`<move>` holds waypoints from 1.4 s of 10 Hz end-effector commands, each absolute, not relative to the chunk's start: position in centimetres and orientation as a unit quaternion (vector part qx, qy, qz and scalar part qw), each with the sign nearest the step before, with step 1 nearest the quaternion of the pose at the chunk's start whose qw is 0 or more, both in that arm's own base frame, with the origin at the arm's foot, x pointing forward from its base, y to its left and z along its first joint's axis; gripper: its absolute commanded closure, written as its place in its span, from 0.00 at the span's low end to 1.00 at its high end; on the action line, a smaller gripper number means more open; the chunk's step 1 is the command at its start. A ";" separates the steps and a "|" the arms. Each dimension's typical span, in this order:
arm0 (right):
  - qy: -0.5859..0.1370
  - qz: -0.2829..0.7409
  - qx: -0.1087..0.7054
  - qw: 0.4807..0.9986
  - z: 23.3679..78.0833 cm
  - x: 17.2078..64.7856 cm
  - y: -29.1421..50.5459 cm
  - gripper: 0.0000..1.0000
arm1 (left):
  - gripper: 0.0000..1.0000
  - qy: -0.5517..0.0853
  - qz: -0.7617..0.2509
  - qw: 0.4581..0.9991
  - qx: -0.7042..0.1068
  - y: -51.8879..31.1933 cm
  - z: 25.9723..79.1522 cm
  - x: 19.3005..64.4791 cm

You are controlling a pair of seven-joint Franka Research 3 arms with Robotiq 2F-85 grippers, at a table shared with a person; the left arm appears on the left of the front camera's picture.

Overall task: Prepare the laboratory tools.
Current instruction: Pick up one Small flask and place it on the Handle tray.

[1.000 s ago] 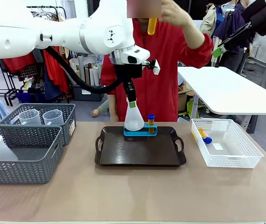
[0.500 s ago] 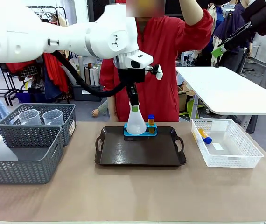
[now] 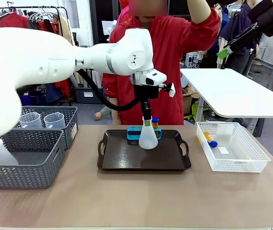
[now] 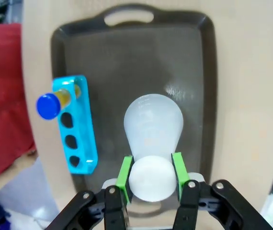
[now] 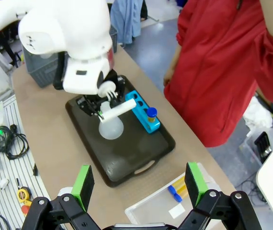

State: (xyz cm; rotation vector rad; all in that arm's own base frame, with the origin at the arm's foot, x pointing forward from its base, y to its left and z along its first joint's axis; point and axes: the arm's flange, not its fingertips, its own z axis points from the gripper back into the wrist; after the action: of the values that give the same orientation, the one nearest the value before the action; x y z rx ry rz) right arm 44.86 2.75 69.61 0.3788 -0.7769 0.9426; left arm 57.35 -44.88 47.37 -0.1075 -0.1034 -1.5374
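The flask (image 3: 148, 140) is clamped by the left end effector (image 3: 147, 123) above the tray (image 3: 122, 162); one tube (image 3: 154, 122) is held in the rack (image 3: 134, 132); the right end effector (image 5: 139, 179) is spread wide, empty.

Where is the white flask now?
Front view: the flask is over the dark tray, just in front of the blue rack, held by the left gripper.

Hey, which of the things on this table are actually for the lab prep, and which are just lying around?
For the job:
- flask, held by the left gripper
- upright tube
- loose tube
- jugs

Just lying about:
- tray
- rack
- grey baskets
- white basket
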 end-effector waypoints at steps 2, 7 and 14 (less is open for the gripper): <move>-0.366 0.443 0.182 0.798 69.7 44.9 2.7 0.00 | 1.00 -0.046 -0.712 0.700 -0.039 -47.7 46.8 59.6; -0.366 0.443 0.182 0.798 69.7 44.9 2.7 0.00 | 1.00 -0.024 -0.738 0.674 -0.019 -51.2 43.8 60.6; -0.366 0.443 0.182 0.798 69.7 44.9 2.7 0.00 | 0.40 -0.020 -0.744 0.668 -0.023 -51.7 43.8 60.5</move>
State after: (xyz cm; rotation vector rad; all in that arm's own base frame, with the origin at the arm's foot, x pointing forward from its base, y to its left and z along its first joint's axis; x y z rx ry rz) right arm 44.86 2.74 69.61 0.3785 -0.7768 0.9423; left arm 58.96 -50.67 42.50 -0.0774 -0.0600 -1.6578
